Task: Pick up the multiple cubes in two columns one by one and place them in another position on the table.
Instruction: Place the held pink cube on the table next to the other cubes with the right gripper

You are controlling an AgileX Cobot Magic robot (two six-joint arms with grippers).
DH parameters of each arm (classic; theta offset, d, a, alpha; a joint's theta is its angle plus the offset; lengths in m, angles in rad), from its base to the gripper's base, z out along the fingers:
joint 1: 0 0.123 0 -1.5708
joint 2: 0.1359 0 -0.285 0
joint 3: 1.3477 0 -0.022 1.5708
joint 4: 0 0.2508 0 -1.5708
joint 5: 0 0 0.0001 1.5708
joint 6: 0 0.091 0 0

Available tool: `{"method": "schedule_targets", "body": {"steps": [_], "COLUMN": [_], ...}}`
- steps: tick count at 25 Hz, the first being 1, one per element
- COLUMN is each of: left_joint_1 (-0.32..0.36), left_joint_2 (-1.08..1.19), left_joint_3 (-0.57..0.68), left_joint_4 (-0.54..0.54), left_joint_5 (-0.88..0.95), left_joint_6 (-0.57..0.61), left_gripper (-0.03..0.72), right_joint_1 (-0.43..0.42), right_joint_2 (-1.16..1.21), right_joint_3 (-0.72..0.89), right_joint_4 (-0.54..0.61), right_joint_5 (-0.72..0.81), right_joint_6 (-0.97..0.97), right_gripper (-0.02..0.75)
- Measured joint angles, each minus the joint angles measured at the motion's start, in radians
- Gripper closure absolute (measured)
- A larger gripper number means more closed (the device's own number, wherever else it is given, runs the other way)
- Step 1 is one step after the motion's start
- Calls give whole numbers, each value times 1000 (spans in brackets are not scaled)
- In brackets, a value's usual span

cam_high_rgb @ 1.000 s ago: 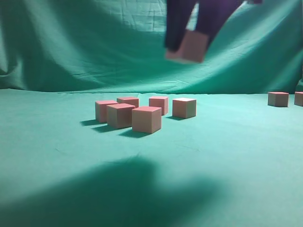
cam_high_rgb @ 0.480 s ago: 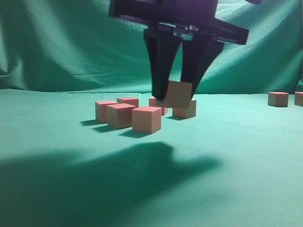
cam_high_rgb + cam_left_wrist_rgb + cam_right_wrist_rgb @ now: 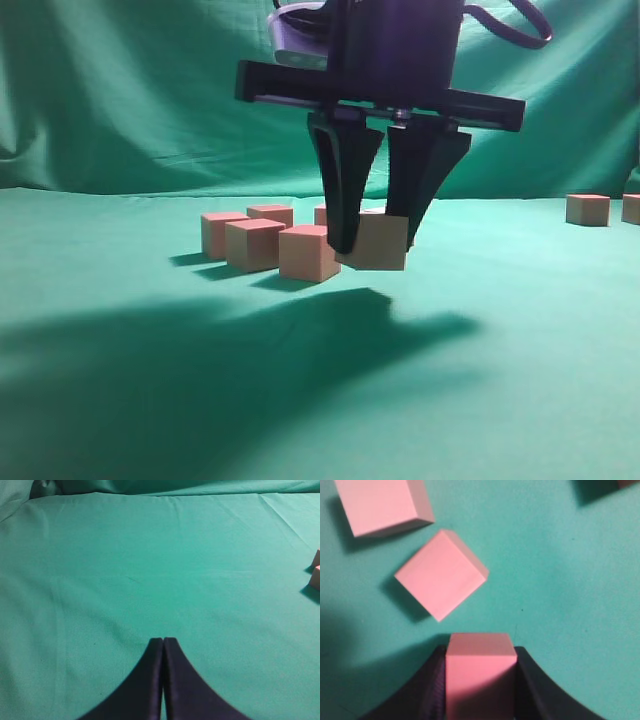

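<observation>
My right gripper (image 3: 378, 240) is shut on a pinkish cube (image 3: 376, 243), held just above the green table (image 3: 500, 330) beside a cluster of several cubes (image 3: 255, 243). In the right wrist view the held cube (image 3: 480, 672) sits between the black fingers, with two loose cubes (image 3: 441, 573) ahead of it. My left gripper (image 3: 163, 641) is shut and empty over bare cloth. Two more cubes (image 3: 587, 209) sit at the far right.
A draped green backdrop (image 3: 150, 100) hangs behind the table. Two cube edges (image 3: 316, 570) show at the right edge of the left wrist view. Green cloth stretches open in front of the cluster.
My right gripper has come down with the cube from high above to just over the table in front of the cluster.
</observation>
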State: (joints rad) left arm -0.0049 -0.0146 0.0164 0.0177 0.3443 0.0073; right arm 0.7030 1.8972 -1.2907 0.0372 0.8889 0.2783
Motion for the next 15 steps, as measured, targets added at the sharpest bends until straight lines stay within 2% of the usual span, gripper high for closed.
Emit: {"method": "schedule_targets", "body": {"steps": [15], "left_joint_1": [0], "left_joint_2": [0], "left_joint_3": [0], "left_joint_4": [0], "left_joint_5": [0], "left_joint_6": [0], "left_gripper": [688], "right_joint_1": [0], "right_joint_2": [37], "right_joint_3": [0], "right_joint_4": [-10], "right_joint_5": [-18], "right_joint_6": [14], "right_gripper": [470]}}
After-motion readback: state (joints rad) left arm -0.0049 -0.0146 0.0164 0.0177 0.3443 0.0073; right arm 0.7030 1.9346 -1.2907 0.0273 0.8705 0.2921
